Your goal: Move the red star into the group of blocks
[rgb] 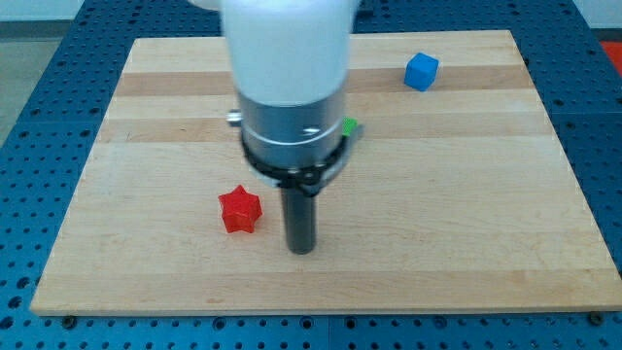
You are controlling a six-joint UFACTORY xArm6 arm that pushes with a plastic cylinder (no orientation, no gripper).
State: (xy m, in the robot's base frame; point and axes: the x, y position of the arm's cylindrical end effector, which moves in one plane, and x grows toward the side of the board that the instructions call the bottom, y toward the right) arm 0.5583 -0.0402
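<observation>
The red star (240, 210) lies on the wooden board (466, 194), left of centre and toward the view's bottom. My tip (302, 249) rests on the board just to the star's right and slightly lower, a small gap apart from it. A blue cube (421, 71) sits near the view's top right. A green block (350, 126) peeks out from behind the arm near the board's middle; most of it is hidden and its shape cannot be made out. Any other blocks behind the arm are hidden.
The arm's white and grey body (289, 87) covers the board's upper middle. The board is surrounded by a blue perforated table (29, 146).
</observation>
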